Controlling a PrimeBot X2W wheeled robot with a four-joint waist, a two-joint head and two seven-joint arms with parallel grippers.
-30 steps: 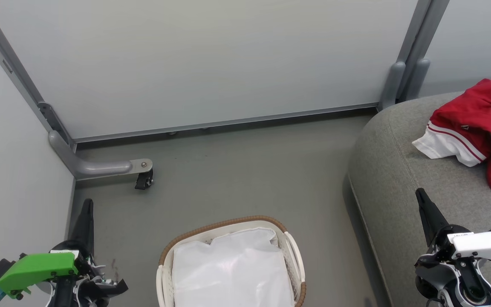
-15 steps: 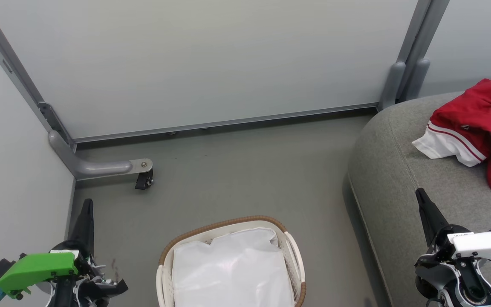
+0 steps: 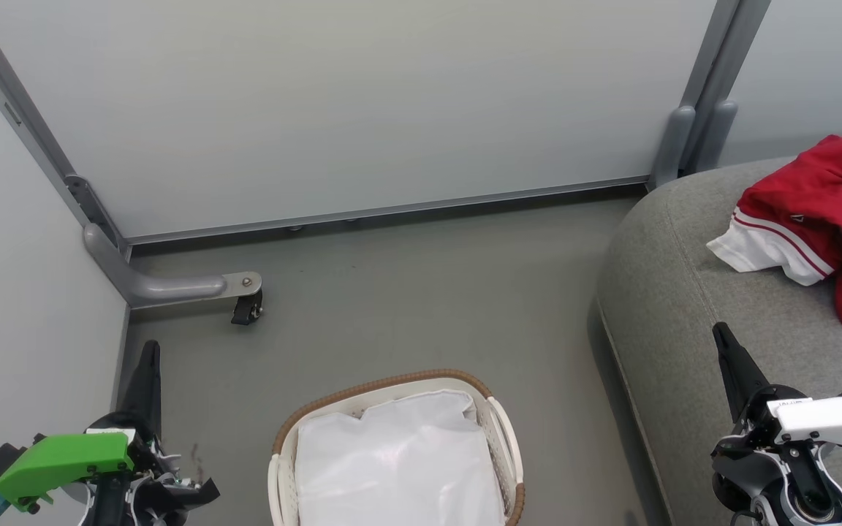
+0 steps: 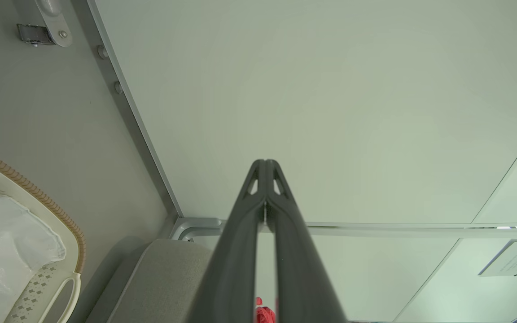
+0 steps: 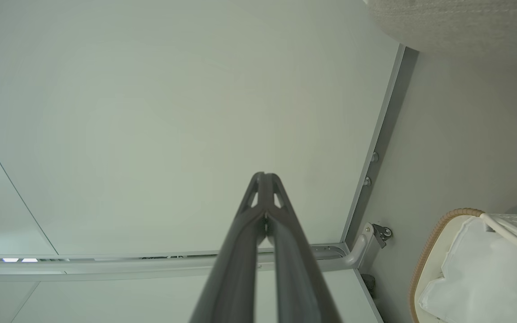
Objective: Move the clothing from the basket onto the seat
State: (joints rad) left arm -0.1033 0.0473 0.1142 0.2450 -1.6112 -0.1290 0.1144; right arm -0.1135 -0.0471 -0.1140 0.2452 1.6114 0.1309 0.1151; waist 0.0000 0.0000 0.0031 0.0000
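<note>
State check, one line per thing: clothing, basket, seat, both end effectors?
clothing: crumpled heap lying on the seat, not held.
basket: upright, no red garments visible inside.
liner: in place in the basket, rumpled.
seat: bears the clothing.
left end effector: shut, empty.
right end effector: shut, empty.

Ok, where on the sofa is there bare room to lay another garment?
The grey sofa is bare between its rounded left edge and the red clothing, and nearer, beside the right gripper. The crowded part is the pile itself.
</note>
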